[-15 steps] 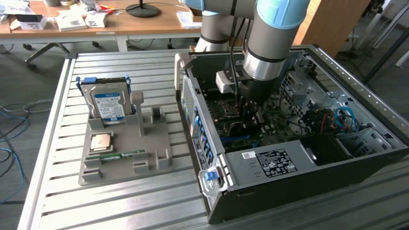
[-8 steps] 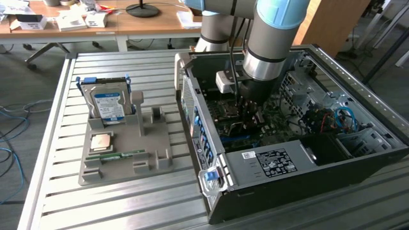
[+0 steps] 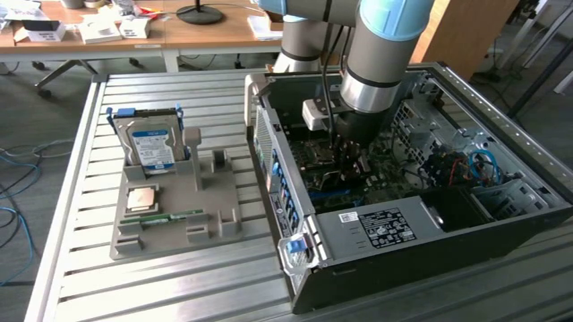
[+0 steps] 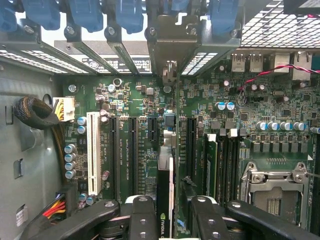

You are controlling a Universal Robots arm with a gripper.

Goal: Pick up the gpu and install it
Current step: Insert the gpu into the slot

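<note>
The gpu [image 4: 165, 190] shows edge-on in the wrist view as a thin dark card with a green logo, standing upright in a motherboard slot. Its silver bracket [image 4: 167, 47] sits among the rear slot covers. My gripper [image 4: 172, 202] straddles the card's top edge. One finger [image 4: 142, 220] is right beside the card, and the other finger [image 4: 205, 220] stands off it with a visible gap, so the jaws are open. In the exterior view the gripper [image 3: 347, 153] reaches down into the open computer case [image 3: 296, 221], over the motherboard.
A grey fixture tray [image 3: 215, 221] on the slatted table holds a hard drive [image 3: 152, 144], a processor [image 3: 143, 199] and a memory stick [image 3: 161, 217]. Inside the case are a white expansion slot [image 4: 93, 150], a cable bundle [image 4: 35, 112], the processor socket [image 4: 272, 190] and a power supply [image 3: 380, 225].
</note>
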